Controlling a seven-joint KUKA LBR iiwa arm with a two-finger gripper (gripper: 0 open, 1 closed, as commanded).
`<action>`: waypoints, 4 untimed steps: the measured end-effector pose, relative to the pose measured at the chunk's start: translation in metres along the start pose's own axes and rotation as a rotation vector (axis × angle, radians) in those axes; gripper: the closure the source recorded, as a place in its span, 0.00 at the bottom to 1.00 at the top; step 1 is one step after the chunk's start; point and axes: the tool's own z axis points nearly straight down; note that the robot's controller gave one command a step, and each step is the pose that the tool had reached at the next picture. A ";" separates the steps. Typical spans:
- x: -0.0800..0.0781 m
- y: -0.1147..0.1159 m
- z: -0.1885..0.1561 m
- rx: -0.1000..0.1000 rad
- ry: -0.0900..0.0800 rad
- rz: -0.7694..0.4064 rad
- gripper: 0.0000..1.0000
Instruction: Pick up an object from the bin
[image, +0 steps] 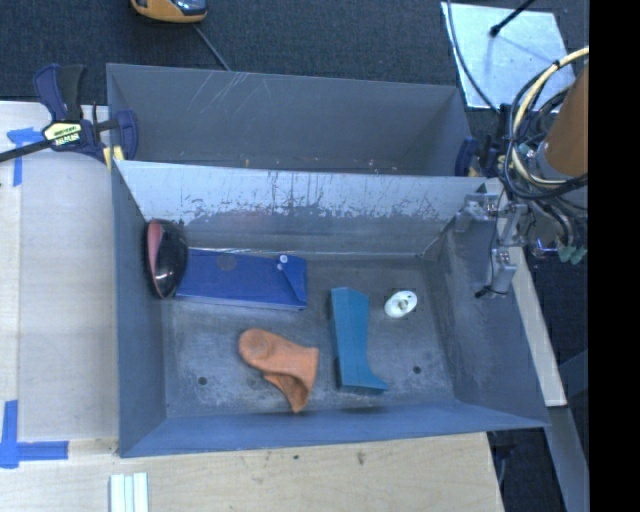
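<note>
My gripper (500, 262) hangs at the bin's right side, above the sloping right wall and clear of the floor, with nothing seen in it. Nearest to it, a small white round thing (401, 304) lies on the floor to its left. Beside that lies a long blue block (350, 338), running from the middle of the floor toward the front. A crumpled orange-tan soft thing (280, 362) lies left of the block near the front.
A flat blue box (240, 278) lies along the back of the floor. A black and pink rounded thing (163, 258) leans in the back left corner. The bin's walls slope inward on all sides. Cables hang by the arm at the right.
</note>
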 end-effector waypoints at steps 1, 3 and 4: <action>-0.001 0.001 -0.005 0.002 -0.008 -0.003 0.00; -0.007 0.034 0.091 0.000 -0.005 0.018 0.00; -0.018 0.050 0.112 0.001 -0.008 0.006 0.00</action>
